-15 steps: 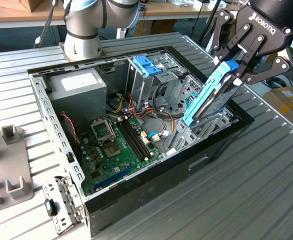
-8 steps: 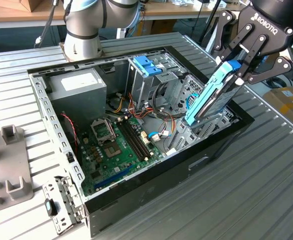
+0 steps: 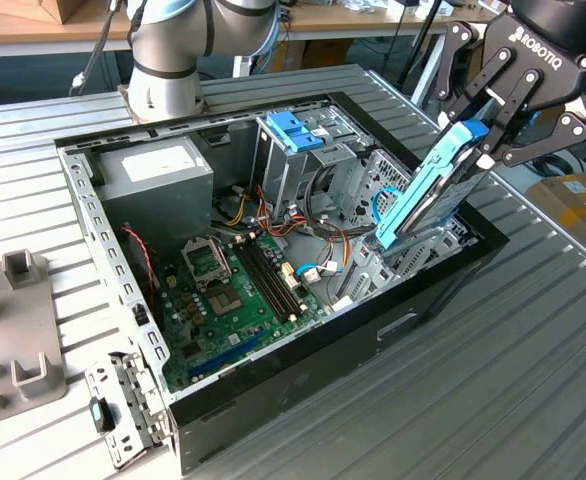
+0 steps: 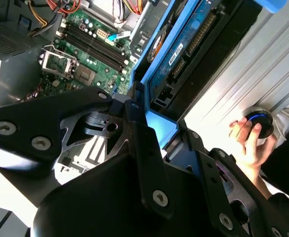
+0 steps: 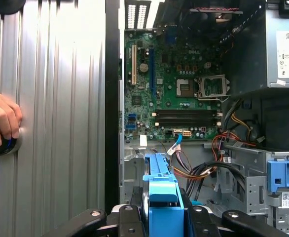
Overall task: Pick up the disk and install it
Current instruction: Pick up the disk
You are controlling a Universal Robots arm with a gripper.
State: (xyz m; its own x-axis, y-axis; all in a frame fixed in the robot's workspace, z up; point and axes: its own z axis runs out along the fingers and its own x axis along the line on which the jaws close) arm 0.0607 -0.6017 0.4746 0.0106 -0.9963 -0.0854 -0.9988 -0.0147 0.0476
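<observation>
The gripper (image 3: 483,136) is clamping the disk (image 3: 421,200), holding it tilted over the open computer case (image 3: 303,372). A person's hand (image 4: 248,140) is resting on a knob (image 4: 261,120).

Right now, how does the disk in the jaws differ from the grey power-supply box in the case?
Pose: the disk hangs tilted, one end up in the gripper, jaws shut on it; the power-supply box sits flat inside the case. Size: the disk is slimmer and smaller than the power-supply box. Colour: the disk wears a blue frame; the power-supply box is grey with a white label. Both are rectangular.
</observation>
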